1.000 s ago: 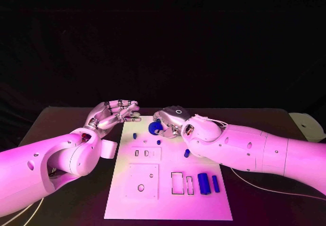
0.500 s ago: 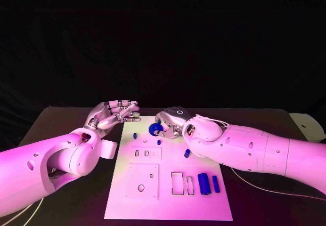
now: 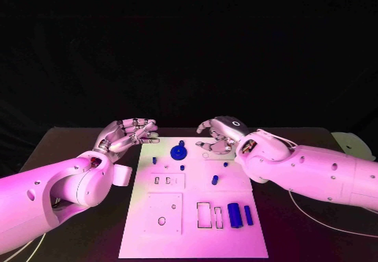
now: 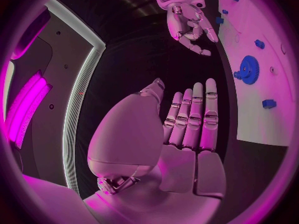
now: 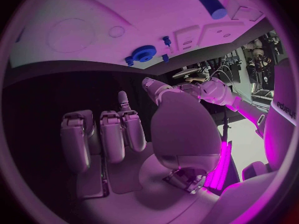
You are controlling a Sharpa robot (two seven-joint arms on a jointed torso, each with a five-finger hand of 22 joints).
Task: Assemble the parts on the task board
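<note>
The white task board (image 3: 193,229) lies in the middle of the black table. A blue gear (image 3: 178,151) sits near its far end, with small blue pegs (image 3: 154,160) (image 3: 225,164) around it. A blue cylinder (image 3: 235,214) and a thin blue bar (image 3: 248,214) lie near the slots on the right. My right hand (image 3: 220,134) hovers past the gear to its right, fingers loosely apart and holding nothing. My left hand (image 3: 126,135) hangs beside the board's far left corner, also holding nothing. The gear (image 4: 248,69) shows in the left wrist view, and the gear (image 5: 144,53) also in the right wrist view.
Rectangular recesses (image 3: 167,180) and slots (image 3: 204,214) are cut into the board. A small white piece off the board's left edge is part of my left arm. A pale object (image 3: 350,144) sits at the table's right edge.
My right hand has let go of the blue gear and lifted away to the right and back. The gear stays on the board. The left hand has hardly moved.
</note>
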